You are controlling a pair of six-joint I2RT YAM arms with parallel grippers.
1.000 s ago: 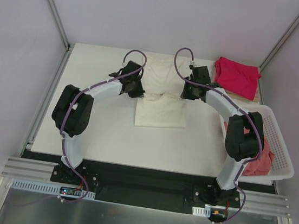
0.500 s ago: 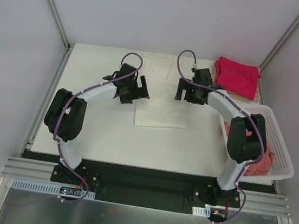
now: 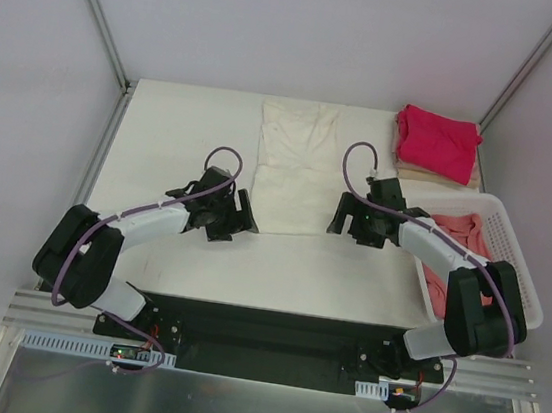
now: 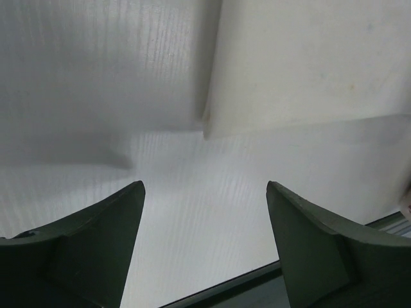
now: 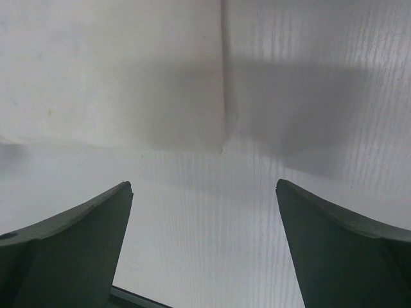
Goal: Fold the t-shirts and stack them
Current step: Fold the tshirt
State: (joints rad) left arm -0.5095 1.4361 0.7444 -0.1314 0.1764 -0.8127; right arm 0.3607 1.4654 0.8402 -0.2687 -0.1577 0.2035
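Observation:
The cream t-shirt lies flat as a long narrow strip down the middle of the table. My left gripper stands open just off its near left corner, nothing between the fingers. In the left wrist view that corner lies ahead and to the right of the left gripper. My right gripper is open beside the near right corner, which the right wrist view shows as cream cloth ahead-left of the right gripper. A folded magenta t-shirt rests on a tan one at the back right.
A white slotted basket stands at the right edge holding a crumpled salmon-pink t-shirt. Grey walls and metal posts close in the table's back and sides. The table's near edge runs well short of the left fingers.
Both grippers were shut at the cream t-shirt's middle, then opened and drew back toward me to its near corners. The shirt now lies flat as a narrow strip.

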